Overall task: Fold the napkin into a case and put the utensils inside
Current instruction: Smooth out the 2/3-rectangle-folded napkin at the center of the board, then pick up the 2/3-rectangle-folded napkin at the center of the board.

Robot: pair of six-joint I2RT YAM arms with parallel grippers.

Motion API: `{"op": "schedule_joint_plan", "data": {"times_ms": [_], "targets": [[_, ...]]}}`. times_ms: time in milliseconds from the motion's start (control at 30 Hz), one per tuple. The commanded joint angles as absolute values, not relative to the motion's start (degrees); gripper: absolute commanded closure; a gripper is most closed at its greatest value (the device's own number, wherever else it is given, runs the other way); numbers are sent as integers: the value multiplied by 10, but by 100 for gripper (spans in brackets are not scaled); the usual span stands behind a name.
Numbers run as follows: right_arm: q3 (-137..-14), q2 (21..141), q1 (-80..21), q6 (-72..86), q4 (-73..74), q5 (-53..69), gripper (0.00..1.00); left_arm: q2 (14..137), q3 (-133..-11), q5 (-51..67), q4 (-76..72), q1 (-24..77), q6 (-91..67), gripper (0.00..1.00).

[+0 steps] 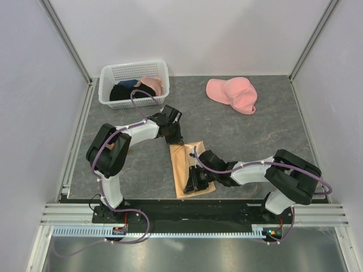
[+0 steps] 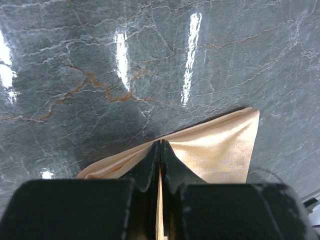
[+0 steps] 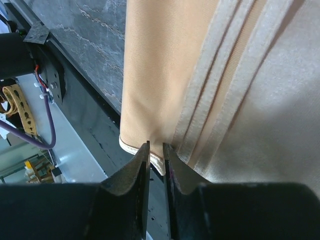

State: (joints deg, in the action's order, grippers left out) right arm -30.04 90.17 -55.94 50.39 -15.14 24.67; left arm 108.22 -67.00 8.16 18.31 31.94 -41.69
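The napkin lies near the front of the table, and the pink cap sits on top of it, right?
Not quite. The napkin does lie near the front of the table, but the cap lies apart from it, near the far right corner, as the top view shows.

Napkin [image 1: 180,162] partly under right hand [image 1: 193,182]

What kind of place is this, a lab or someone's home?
Probably a lab test cell: plain white panels in aluminium framing, left arm and right arm bolted to a rail, and staged props such as a basket and a cap.
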Motion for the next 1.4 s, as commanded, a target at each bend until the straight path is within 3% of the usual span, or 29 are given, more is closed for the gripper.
{"op": "schedule_joint_plan", "data": {"times_ms": [0,33,167,367,467,767,967,1200,1300,1367], "targets": [[-351,861,-559,483,-82,210,75,1049,-703,67,193,317,-374,95],[-358,851,-556,476,-69,205,73,1040,-712,66,199,319,-368,94],[-358,787,-497,461,-11,200,61,996,-717,55,221,329,-349,71],[-334,679,-389,397,104,199,41,936,-718,3,274,373,-341,61],[-310,669,-341,380,127,212,37,918,-715,-29,289,417,-345,60],[-249,673,-308,368,113,221,36,914,-701,-90,299,576,-387,63],[-186,679,-313,424,16,274,52,884,-657,-159,281,640,-402,59],[-161,679,-357,541,-139,335,55,853,-589,-259,272,721,-438,53],[-194,655,-343,487,-51,305,53,874,-595,-285,281,760,-453,45],[-228,629,-304,450,75,231,43,917,-623,-288,315,779,-474,44]]}}
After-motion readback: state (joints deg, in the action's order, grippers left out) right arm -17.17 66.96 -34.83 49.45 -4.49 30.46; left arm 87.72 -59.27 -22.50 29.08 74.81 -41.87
